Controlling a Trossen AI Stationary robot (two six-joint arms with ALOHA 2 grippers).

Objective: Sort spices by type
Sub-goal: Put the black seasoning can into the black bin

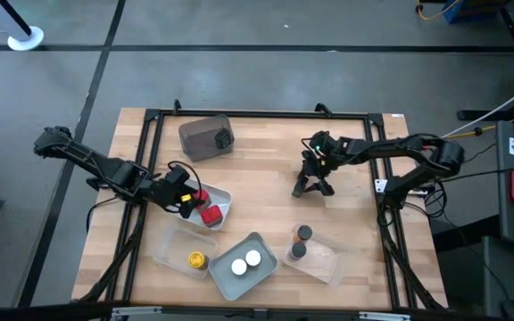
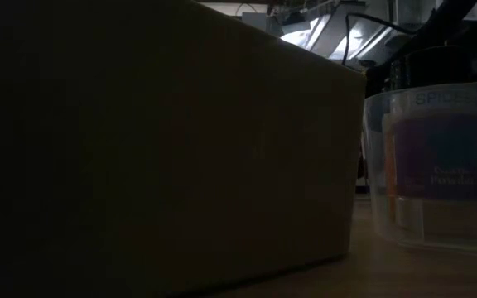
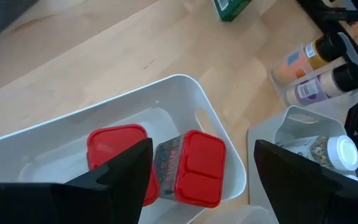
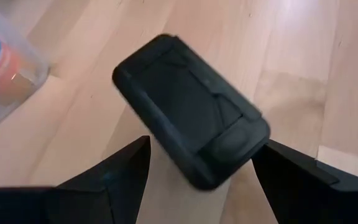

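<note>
Two red boxes (image 3: 197,168) lie in the white tray (image 3: 185,87); my left gripper (image 3: 204,149) hovers open just above them, touching nothing. In the high view this gripper (image 1: 194,203) is over that tray (image 1: 224,198). A black box (image 4: 191,134) lies flat on the wood at the table's right middle. My right gripper (image 4: 201,146) is open, one finger on each side of the box's near end, apart from it. Seen from above, this gripper (image 1: 313,185) hides the box.
A brown tub (image 1: 205,136) stands at the back. Along the near edge: a clear tray with a yellow-lidded jar (image 1: 197,259), a grey tray (image 1: 259,241) holding two white-lidded jars, and a clear tray (image 1: 324,259) with two dark-lidded jars (image 1: 302,234). The low view is mostly blocked by a dark wall.
</note>
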